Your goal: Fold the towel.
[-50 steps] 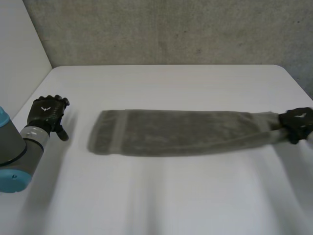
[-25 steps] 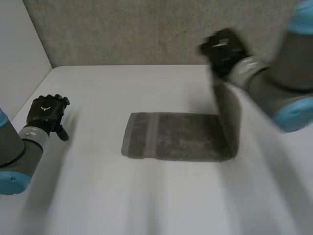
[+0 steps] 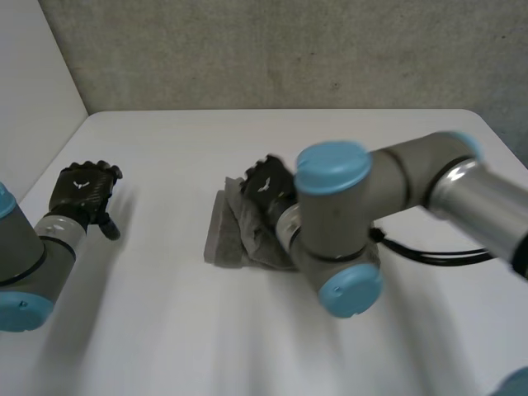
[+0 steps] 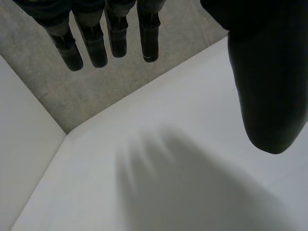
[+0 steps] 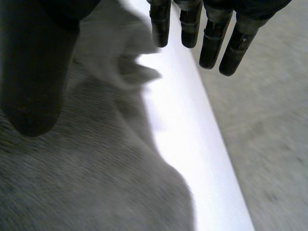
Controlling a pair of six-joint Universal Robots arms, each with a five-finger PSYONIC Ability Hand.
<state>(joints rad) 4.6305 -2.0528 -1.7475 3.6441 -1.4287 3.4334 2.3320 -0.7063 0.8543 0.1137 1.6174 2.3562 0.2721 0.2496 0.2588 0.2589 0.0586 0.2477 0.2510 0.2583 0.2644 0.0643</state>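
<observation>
Towel (image 3: 221, 239), grey, middle of worktop (image 3: 165, 330): doubled over, rumpled
Stretched long a second ago; far end since carried across by right robot hand (image 3: 268, 185), now spread over bunched top layer, nothing pinched; left robot hand (image 3: 81, 188) spread, idle, well apart; smoothing likely needed

Right hand (image 3: 268, 186) over the bunched towel (image 3: 223, 239) — left hand (image 3: 81, 188) well apart.

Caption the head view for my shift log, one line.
Right hand over the bunched grey towel; left hand apart, near the left edge of the white table.
</observation>
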